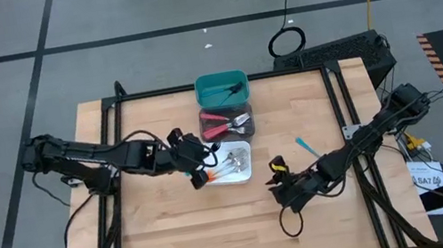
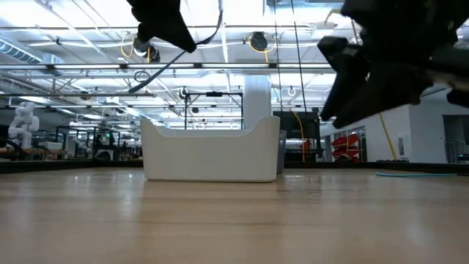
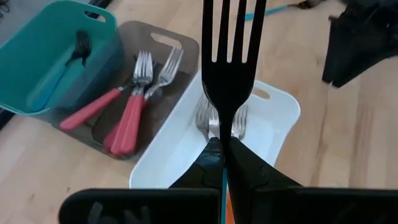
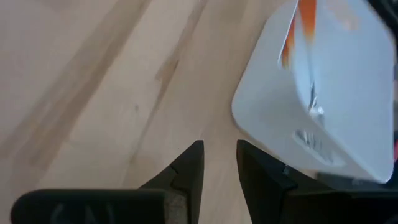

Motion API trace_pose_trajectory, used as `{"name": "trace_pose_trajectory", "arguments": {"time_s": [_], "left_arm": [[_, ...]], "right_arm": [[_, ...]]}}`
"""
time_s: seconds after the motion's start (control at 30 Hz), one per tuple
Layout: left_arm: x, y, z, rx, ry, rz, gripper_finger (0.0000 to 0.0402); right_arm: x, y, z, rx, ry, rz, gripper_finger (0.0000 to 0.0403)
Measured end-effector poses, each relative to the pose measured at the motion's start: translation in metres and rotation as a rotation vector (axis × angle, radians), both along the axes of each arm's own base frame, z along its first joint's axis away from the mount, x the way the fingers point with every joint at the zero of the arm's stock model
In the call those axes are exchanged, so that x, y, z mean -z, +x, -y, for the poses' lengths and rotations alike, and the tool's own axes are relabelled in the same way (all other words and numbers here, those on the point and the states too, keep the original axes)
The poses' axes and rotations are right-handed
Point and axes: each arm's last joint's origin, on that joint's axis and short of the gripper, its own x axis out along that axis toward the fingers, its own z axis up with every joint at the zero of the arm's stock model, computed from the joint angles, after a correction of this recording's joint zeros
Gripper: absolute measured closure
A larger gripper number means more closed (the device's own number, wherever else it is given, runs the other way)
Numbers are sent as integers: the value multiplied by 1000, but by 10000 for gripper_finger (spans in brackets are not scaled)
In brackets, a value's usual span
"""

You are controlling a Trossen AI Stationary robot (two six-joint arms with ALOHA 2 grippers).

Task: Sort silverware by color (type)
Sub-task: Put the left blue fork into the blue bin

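My left gripper [image 1: 200, 165] is shut on a dark-headed fork [image 3: 230, 56] above the white bin's [image 1: 248, 174] near-left end. Silver fork heads [image 3: 204, 118] with orange handles [image 4: 298, 25] lie in that bin. The dark bin [image 3: 186, 46] holds red-handled forks [image 3: 124, 118]. The teal bin [image 3: 37, 56] holds a dark-headed, blue-handled fork [image 3: 62, 68]. A blue-handled fork [image 1: 305, 146] lies flat on the table right of the white bin. My right gripper [image 4: 219, 152] is narrowly open and empty over bare wood, near-right of the white bin. My left gripper pinches the fork between its two fingers just behind the head, at the top of the handle [image 3: 224, 146]. The fork lies along the fingers, and its head sticks out past the fingertips. A thin teal strip of handle shows between the fingers. The fork is lifted clear above the white bin.
The three bins stand in a row from the table's far edge toward its middle: teal [image 1: 219, 79], dark [image 1: 208, 126], white. The right arm [image 3: 367, 37] stands close to the white bin's right side. Bare wood lies at the near side [image 1: 204, 235].
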Motion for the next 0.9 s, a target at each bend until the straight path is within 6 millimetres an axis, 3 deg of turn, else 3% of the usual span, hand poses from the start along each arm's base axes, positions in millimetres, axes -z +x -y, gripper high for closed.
{"name": "trace_pose_trajectory", "arguments": {"time_s": [0.27,0.47,0.73,0.9], "left_arm": [[5,8,-4,-14,12,5,399],[7,16,-6,27,56,23,399],[-19,41,-12,16,76,33,399],[-34,63,-16,51,68,-79,399]], "right_arm": [[23,-15,6,-17,11,-76,314],[24,-17,6,-21,13,-80,314],[6,-25,0,-37,66,-16,314],[-15,-33,-3,-50,114,71,314]]}}
